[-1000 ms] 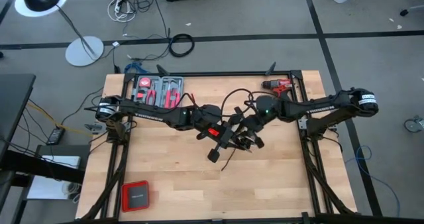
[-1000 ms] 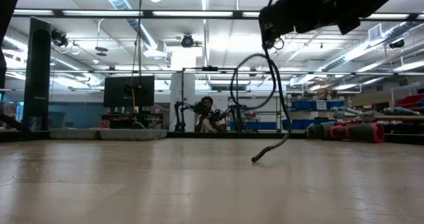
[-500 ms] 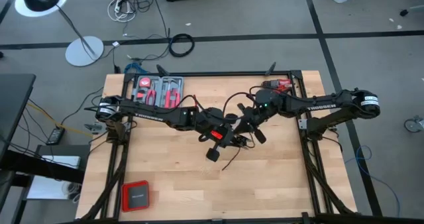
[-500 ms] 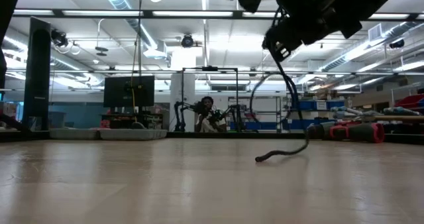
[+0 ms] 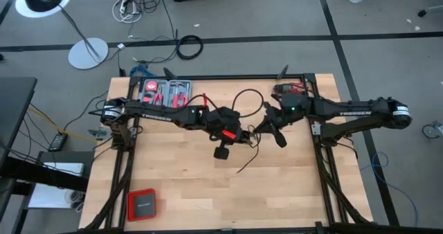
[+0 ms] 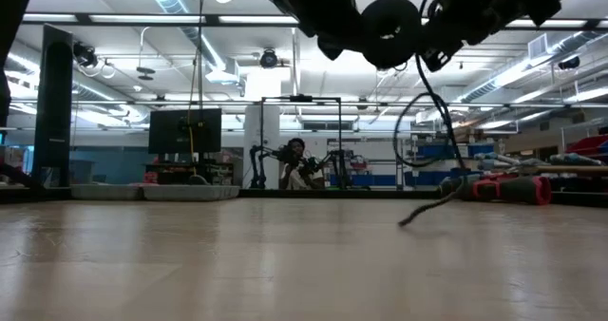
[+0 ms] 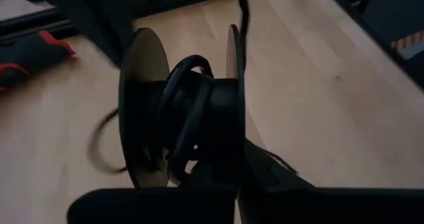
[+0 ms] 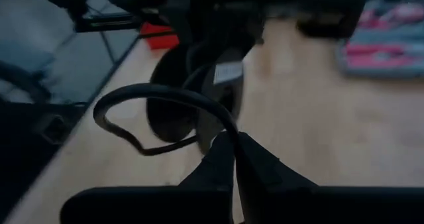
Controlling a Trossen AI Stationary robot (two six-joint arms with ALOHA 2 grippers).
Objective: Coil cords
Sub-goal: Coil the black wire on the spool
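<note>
Both arms are extended over the middle of the tabletop [image 5: 180,192], their tips near each other.

Left gripper [image 5: 223,151]: raised above the tabletop near its centre. A black spool [image 7: 185,118] with two flat discs is held at the fingers, which are closed against its hub. In the left wrist view several turns of the cord [image 7: 189,111] are seen wound on the hub between the discs, directly ahead of the fingers [image 7: 205,197].

Right gripper [image 5: 266,127]: just beside the spool, on its right side in the high view. The fingers [image 8: 232,164] are closed together, and the cord is seen to emerge from between them in the right wrist view, arching up and away toward the spool in a loop.

Cord: from the grippers a free length is seen hanging down; in the low view it drops in a curve and its end rests on the tabletop. In the high view this tail runs toward the near side of the tabletop, below the two grippers. A further loop rises behind the grippers toward the far edge.

Other items noted: red drill [image 5: 289,88] at the far right corner, tool tray [image 5: 165,94] at the far left, red case [image 5: 141,205] at the near left corner.
</note>
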